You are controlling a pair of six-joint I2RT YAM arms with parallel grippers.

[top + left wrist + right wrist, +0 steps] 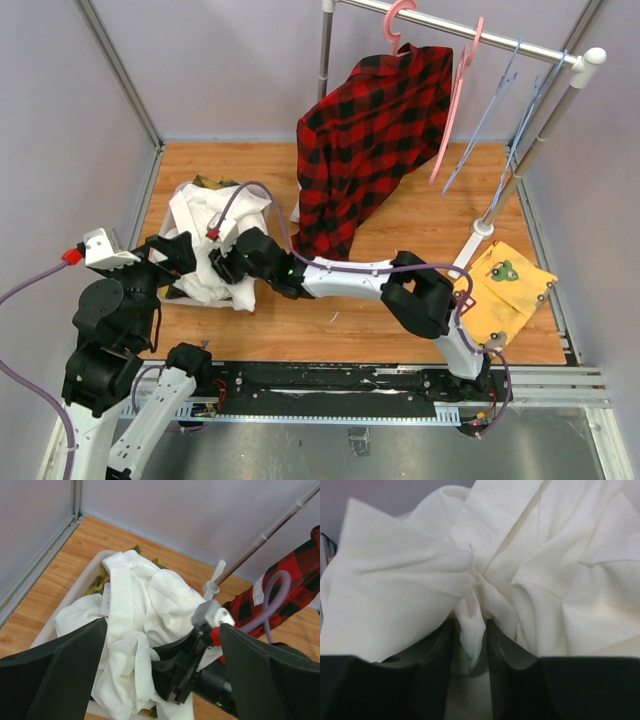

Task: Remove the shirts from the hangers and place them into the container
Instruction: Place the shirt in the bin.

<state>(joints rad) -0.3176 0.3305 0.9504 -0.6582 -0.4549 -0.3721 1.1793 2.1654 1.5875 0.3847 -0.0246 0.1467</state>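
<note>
Right now your right gripper (470,625) has its fingers drawn close together on a thin fold of the white shirt (545,580), with that fold filling the narrow gap between them. If you pull the arm back before the fold has dropped free, I judge it will drag the shirt up and out again.

Your left gripper (162,625) hangs fully spread with nothing between its fingers, well above the right gripper and to its left. Lift either arm carelessly and the two could knock together.

The white shirt lies bunched in the white laundry basket (82,577), and part of it spills over the near rim. That overhang could slide onto the table if it gets nudged. Beneath it, a yellow-and-green plaid shirt (98,580) peeks out along the far-left side. You cannot see a grey shirt in there.

Farther back, the red-and-black plaid shirt (370,140) hangs on a pink hanger (400,20) from the rail (480,38). Its hem trails on the table, so watch that it does not snag.
</note>
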